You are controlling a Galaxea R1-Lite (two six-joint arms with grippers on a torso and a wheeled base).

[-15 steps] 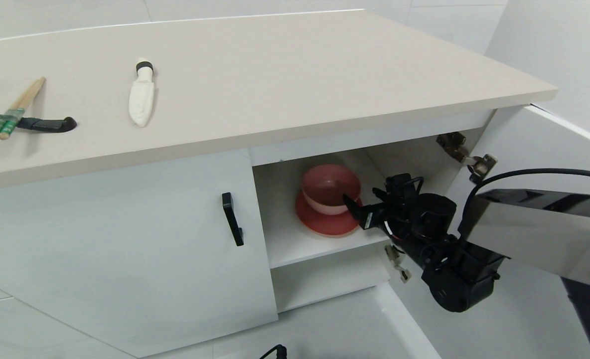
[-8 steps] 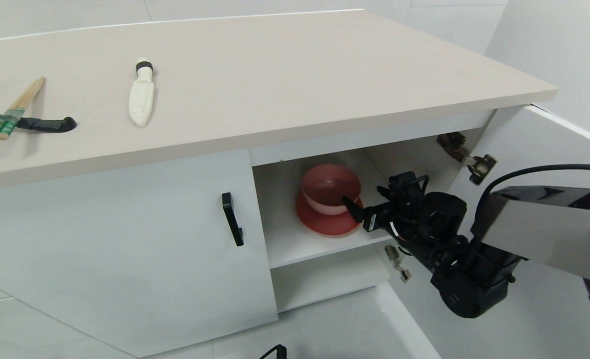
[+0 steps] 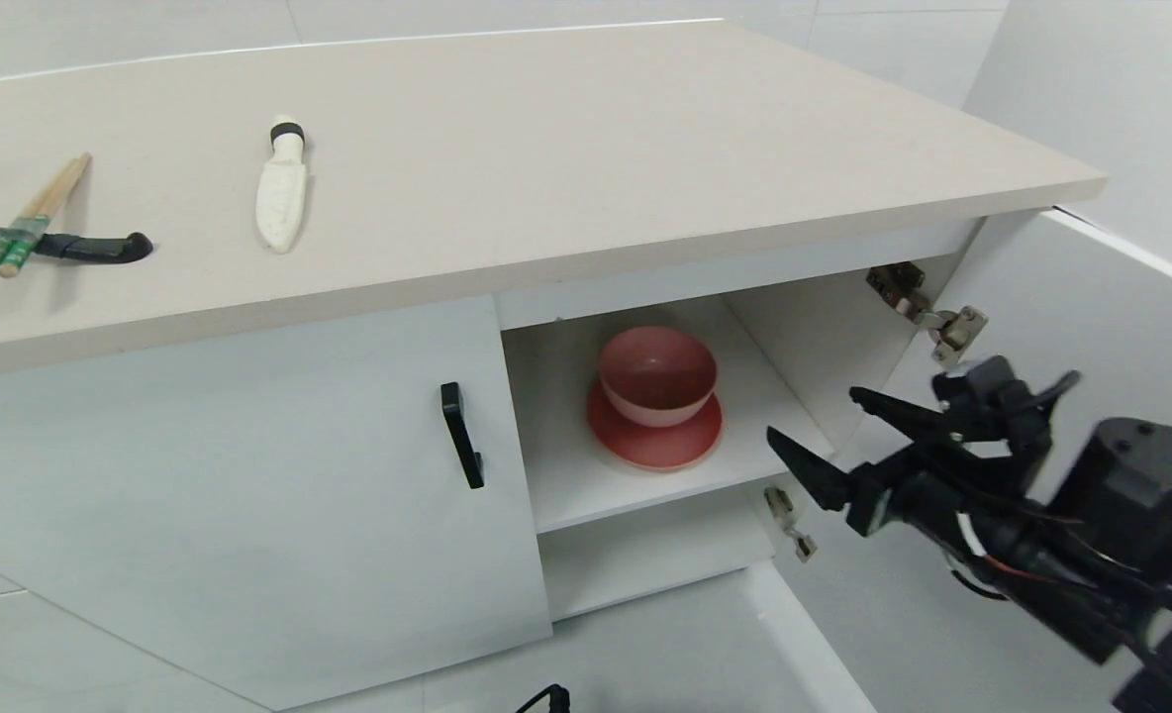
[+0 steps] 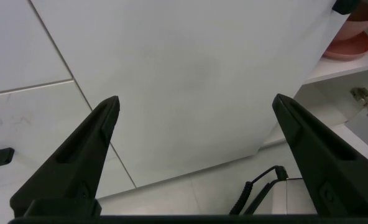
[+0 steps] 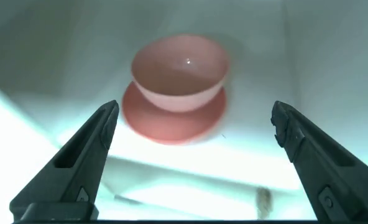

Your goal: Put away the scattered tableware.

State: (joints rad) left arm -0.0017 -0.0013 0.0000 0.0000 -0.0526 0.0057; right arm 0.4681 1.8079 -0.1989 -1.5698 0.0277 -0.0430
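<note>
A pink bowl (image 3: 656, 374) sits on a red plate (image 3: 655, 451) on the shelf (image 3: 566, 485) inside the open right half of the cabinet (image 3: 705, 272). Just outside the cabinet's opening hangs the right claw (image 3: 812, 414), spread wide and empty, while the left claw (image 4: 195, 99), also spread and empty, faces the cabinet's closed door (image 4: 190, 74). On the surface (image 3: 546, 149) topping the cabinet lie chopsticks (image 3: 30, 216) and a white knife (image 3: 282, 193).
</note>
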